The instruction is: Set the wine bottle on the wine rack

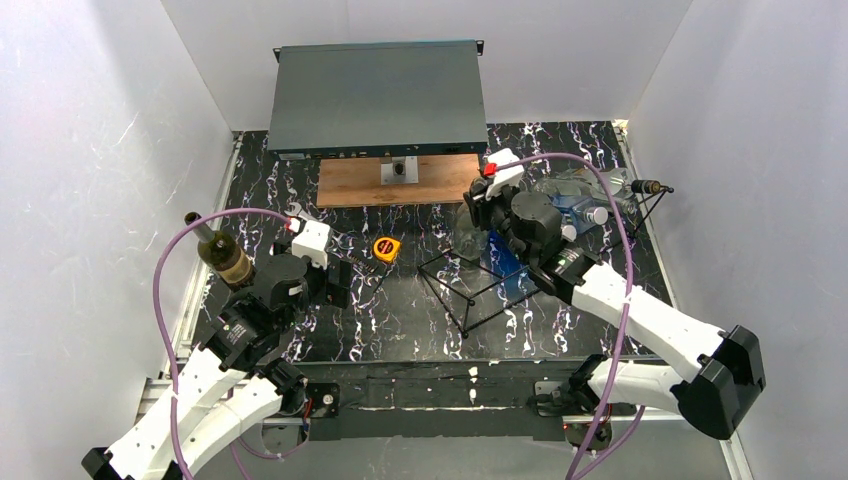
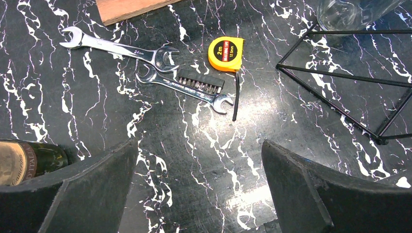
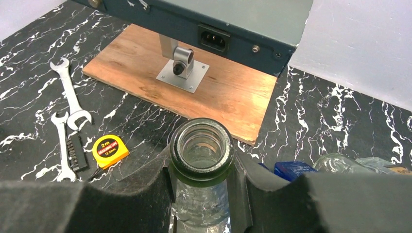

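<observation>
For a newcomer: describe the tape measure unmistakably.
Find the wooden board at the back. Just in front of it, between the wrenches and the wire rack, lies the tape measure. It is the only yellow thing there.

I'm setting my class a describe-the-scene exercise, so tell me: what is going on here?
The right claw is shut on the neck of a clear glass bottle, close by the black wire wine rack and not yet laid on it. The left claw hangs open above the table, holding nothing, with a dark labelled bottle just beside it.
</observation>
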`<state>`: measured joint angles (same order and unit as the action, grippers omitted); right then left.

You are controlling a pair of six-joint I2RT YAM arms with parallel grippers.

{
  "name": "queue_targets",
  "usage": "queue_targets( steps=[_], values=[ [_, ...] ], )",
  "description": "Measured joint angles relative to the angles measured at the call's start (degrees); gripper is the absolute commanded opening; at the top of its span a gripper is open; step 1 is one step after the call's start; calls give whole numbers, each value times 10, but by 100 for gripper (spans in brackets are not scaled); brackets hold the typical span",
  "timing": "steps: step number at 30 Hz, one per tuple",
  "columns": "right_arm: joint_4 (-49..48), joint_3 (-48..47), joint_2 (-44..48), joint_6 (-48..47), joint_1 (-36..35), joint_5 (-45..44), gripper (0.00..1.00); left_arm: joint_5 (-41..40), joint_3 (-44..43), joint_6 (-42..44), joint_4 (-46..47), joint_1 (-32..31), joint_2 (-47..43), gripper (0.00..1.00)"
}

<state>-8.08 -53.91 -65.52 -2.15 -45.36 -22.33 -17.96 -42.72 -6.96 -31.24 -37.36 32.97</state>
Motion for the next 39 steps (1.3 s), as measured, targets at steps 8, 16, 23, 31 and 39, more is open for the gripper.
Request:
queue_targets(
  steps=[8,16,23,31,39],
  values=[
    [-37,50,38,-12,3,22,1,0,0,3,0,0,2,97],
    [-41,96,95,-7,3,25,2,0,0,3,5,0,2,97],
    [-42,123,128,4,3,21,2,0,0,3,9,0,1,97],
    [-35,136,147,22,3,17,3,0,0,3,8,0,-10,97],
    [-1,145,173,45,4,11,9,0,0,3,8,0,-15,97]
  ],
)
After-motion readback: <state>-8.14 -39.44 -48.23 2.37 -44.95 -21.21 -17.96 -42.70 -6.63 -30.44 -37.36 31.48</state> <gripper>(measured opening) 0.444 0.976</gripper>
